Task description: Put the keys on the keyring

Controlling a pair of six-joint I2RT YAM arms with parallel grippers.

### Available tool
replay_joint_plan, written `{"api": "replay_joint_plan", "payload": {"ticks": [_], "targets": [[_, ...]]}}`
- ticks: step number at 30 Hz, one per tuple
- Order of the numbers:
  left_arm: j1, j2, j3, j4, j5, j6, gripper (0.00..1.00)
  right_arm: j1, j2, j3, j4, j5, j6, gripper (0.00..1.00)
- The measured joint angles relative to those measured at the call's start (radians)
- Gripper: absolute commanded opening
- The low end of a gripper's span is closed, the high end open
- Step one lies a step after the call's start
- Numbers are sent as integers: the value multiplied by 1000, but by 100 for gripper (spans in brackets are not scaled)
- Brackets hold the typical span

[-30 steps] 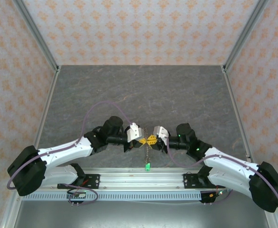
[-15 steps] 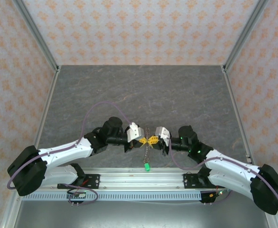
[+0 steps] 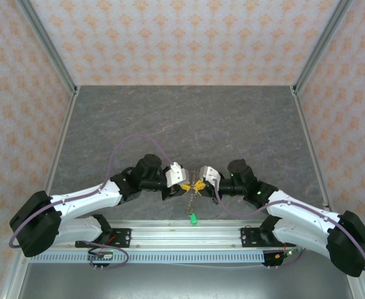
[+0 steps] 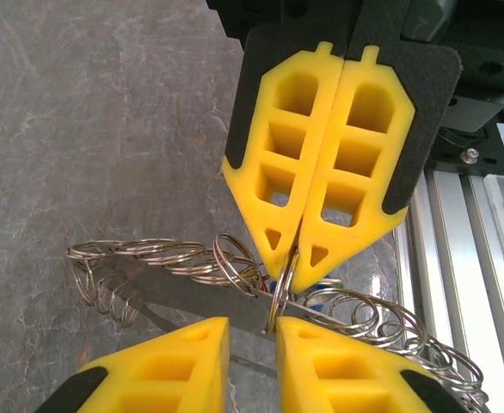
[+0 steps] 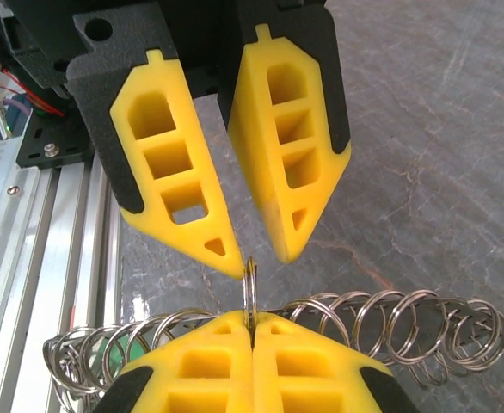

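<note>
**Top view.** Left tool and right tool tip to tip over the near part of the grey surface, just beyond the aluminium rail. Between them, the keyring: a chain of linked silvery wire rings, running from the meeting point toward the rail and ending at its green tag. Resting on the surface or hanging just above it: unclear which.

**Right wrist view.** Right tool pressed together, pinching one upright ring of the chain by one edge. Remaining rings coiled out to either side. Left tool opposite, slightly spread, its fingertips flanking the far edge of that same ring with one right at the ring and a gap only on the other side.

**Left wrist view.** Same arrangement from the other side: yellow pads of the left tool apart, pinched ring entering the gap between them.

**Progress, as judged.** Early.
- **Done:** keyring gripped and one ring singled out and presented to the other tool.
- **Left:** parting of that ring, fetching of the red-tagged and blue-tagged keys, and threading of both.

Position of the keys: cannot tell.
</note>
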Motion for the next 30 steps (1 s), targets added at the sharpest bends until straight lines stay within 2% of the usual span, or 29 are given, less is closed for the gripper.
{"api": "replay_joint_plan", "payload": {"ticks": [10,12,19,21,25,30], "targets": [[0,-6,0,-23,16,0,27,0,4,35,-27,-23,-9,0],[0,-6,1,-26,20,2,31,0,8,36,-28,-27,-10,0],[0,5,16,-26,46,8,31,0,26,50,-56,-34,-18,0],[0,5,22,-26,47,8,30,0,32,56,-60,-34,-24,0],[0,5,31,-29,46,14,19,0,35,60,-68,-38,-29,0],[0,8,35,-41,46,19,16,0,32,61,-68,-49,-28,0]]}}
